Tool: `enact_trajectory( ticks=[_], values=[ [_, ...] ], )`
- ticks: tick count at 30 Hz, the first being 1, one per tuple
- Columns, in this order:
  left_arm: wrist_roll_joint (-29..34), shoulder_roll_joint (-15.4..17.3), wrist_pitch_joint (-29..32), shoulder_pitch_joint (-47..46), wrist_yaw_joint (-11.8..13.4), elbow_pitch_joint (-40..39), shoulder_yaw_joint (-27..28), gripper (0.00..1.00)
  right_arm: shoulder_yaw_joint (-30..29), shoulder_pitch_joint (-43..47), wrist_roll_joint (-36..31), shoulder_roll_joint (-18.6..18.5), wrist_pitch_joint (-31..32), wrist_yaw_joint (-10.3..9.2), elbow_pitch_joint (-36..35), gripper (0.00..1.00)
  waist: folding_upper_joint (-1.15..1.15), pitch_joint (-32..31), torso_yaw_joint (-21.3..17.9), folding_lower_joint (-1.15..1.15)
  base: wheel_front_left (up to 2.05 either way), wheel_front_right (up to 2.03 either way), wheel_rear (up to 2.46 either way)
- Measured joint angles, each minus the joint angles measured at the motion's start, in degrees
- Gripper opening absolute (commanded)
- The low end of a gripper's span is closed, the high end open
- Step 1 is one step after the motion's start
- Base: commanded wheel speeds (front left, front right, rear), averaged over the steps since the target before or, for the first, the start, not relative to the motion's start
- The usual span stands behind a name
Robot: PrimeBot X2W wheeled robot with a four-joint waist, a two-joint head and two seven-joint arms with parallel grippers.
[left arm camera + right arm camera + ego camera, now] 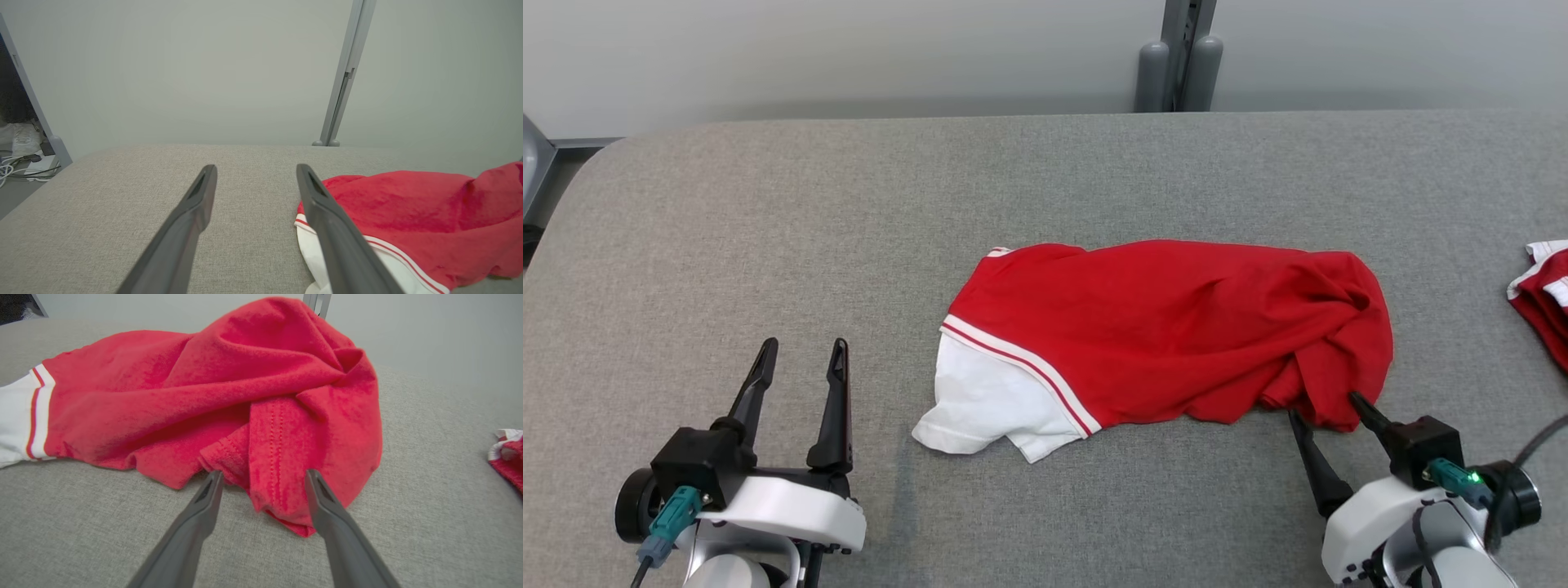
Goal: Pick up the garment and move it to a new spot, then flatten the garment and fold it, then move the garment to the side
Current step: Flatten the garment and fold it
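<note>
While the left gripper hovers low over the grey table, jaws spread and empty, it sits apart from the cloth. Mid-table the garment, red with a white panel and striped trim, lies crumpled, white end toward that gripper. Next, the right gripper: jaws spread, straddling a bunched red fold at the near right corner; one finger touches cloth, nothing pinched yet. At the far right edge, a second cloth, apart. Judgement: first step in hand, the pick-up. Next move likely calls for closing the right jaws on that fold, deep enough to catch fabric, then lifting.
</note>
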Motion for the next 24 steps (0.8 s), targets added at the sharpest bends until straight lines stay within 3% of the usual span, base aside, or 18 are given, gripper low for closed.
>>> enact_trajectory(
  ticks=[1, 3, 4, 5, 11, 24],
  values=[
    [-0.01, -0.04, -0.04, -0.17, -0.04, 0.11, -0.07, 1.00, 0.09, -0.88, -0.10, 0.10, -0.35, 0.01, 1.32, 1.00, 0.00, 0.11, 0.03, 0.00, 0.00, 0.00, 0.00],
    [-0.05, -0.13, -0.11, -0.73, -0.25, 0.34, -0.08, 1.00, 0.02, -2.40, -0.27, 0.24, -1.13, 0.00, 3.82, 0.43, 0.00, 0.31, 0.08, 0.00, 0.00, 0.00, 0.00],
    [-0.05, -0.13, -0.11, -0.73, -0.25, 0.34, -0.08, 1.00, 0.02, -2.40, -0.27, 0.24, -1.13, 0.00, 3.82, 0.26, 0.00, 0.31, 0.08, 0.00, 0.00, 0.00, 0.00],
    [-0.05, -0.21, -0.14, -1.03, -0.34, 0.44, -0.09, 1.00, -0.08, -3.08, -0.19, 0.33, -1.42, 0.00, 5.08, 0.00, 0.00, 0.42, 0.12, 0.00, 0.00, 0.00, 0.00],
    [-0.08, -0.47, -0.56, -1.23, -0.73, 0.99, -0.11, 1.00, -1.60, -5.31, 0.91, 0.00, -3.91, 0.01, 7.46, 0.00, 0.00, 0.84, 0.42, 0.00, 0.00, 0.00, 0.00],
    [-0.05, -0.82, -1.09, -2.66, -1.00, 1.05, -0.22, 1.00, -13.17, -5.33, 1.45, -4.50, -2.13, 0.01, -2.75, 0.00, 0.00, 2.40, 0.27, 0.00, 0.00, 0.00, 0.00]
  ],
)
